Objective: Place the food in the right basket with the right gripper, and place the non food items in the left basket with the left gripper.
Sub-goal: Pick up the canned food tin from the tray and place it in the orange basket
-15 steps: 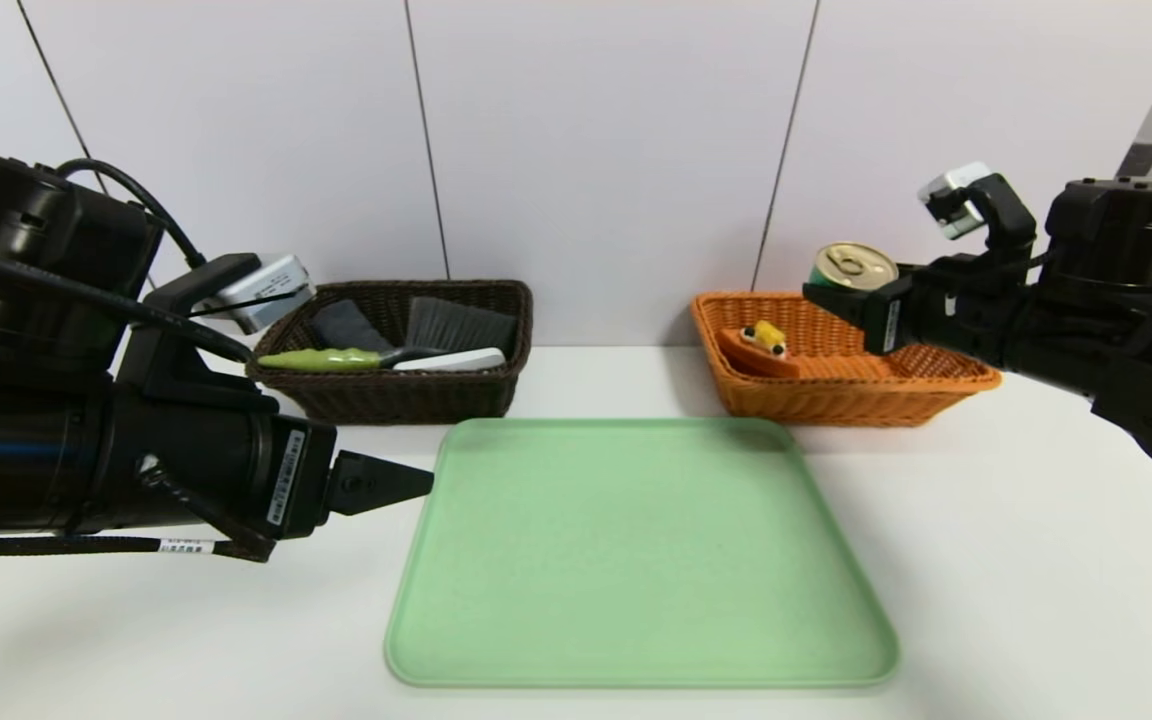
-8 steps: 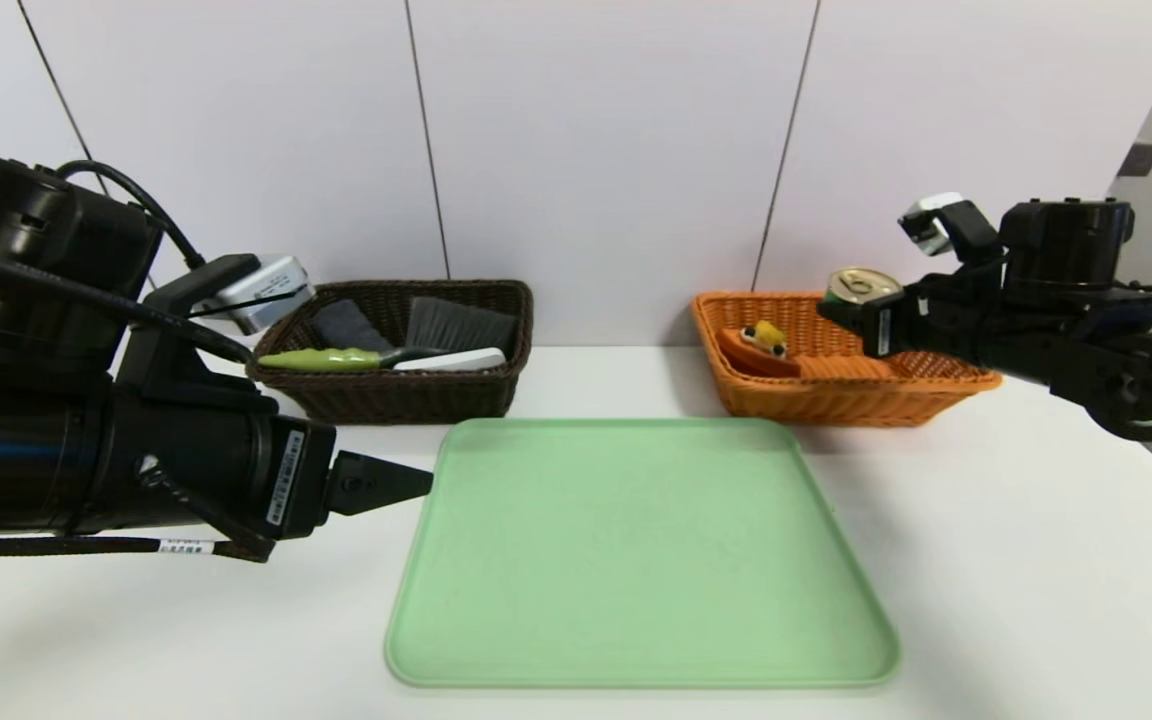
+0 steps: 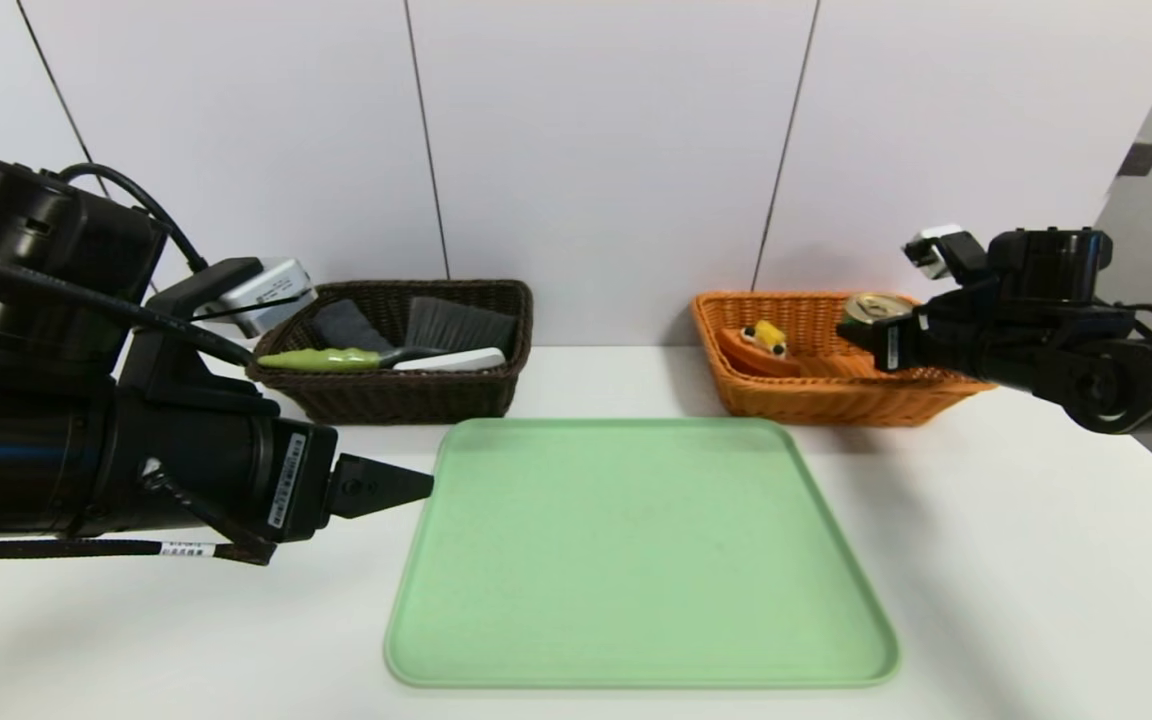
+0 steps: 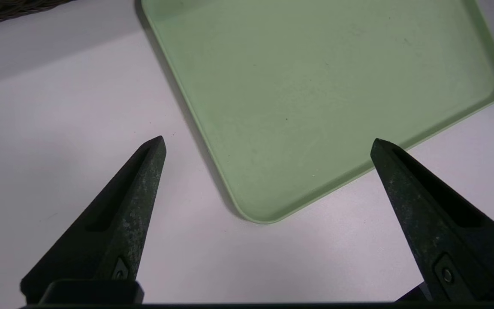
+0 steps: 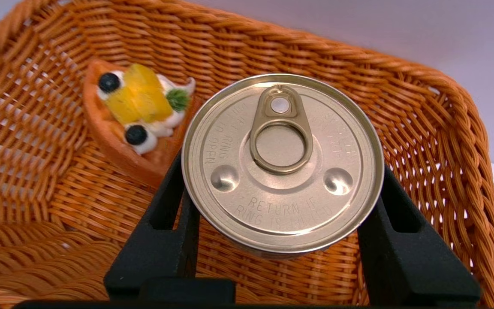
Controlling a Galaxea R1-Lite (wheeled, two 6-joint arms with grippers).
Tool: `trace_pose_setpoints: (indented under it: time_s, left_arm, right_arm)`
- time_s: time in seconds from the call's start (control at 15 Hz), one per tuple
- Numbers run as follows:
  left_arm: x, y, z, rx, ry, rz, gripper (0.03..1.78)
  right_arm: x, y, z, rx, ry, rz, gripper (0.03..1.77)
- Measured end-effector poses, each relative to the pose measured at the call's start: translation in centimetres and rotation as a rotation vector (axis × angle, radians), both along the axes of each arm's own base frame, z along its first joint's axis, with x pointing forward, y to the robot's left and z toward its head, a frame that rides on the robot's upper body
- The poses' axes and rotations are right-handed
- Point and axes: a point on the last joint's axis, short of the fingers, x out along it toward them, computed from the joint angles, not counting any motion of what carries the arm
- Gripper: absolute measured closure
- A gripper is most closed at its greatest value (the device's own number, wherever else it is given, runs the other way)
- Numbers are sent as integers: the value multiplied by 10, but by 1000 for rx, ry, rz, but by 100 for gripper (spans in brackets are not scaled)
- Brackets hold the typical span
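The right gripper (image 5: 281, 201) grasps a gold-lidded can (image 5: 282, 161) inside the orange basket (image 5: 444, 111), beside a tart (image 5: 133, 124). The left gripper (image 4: 268, 143) hangs spread wide near the tray's (image 4: 324, 77) edge.

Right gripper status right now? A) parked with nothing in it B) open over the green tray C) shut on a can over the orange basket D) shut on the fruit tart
C: the right gripper has its jaws clamped on the sides of the can, over the orange basket; the fruit tart lies apart in the basket.
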Motion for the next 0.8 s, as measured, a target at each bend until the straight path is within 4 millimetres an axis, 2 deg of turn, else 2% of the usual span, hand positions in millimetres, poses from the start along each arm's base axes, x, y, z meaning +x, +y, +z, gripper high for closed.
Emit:
trace_pose_setpoints:
  time_s: [0.33, 0.6, 0.8]
  left_arm:
    - [1, 0, 0, 1, 1, 2, 12]
    - [1, 0, 0, 1, 2, 5, 12]
    - [4, 1, 8, -15, -36, 22, 12]
  right_arm:
    - [5, -4, 1, 3, 7, -4, 47]
    - [7, -4, 3, 6, 0, -1, 32]
    - [2, -2, 14, 6, 0, 3, 25]
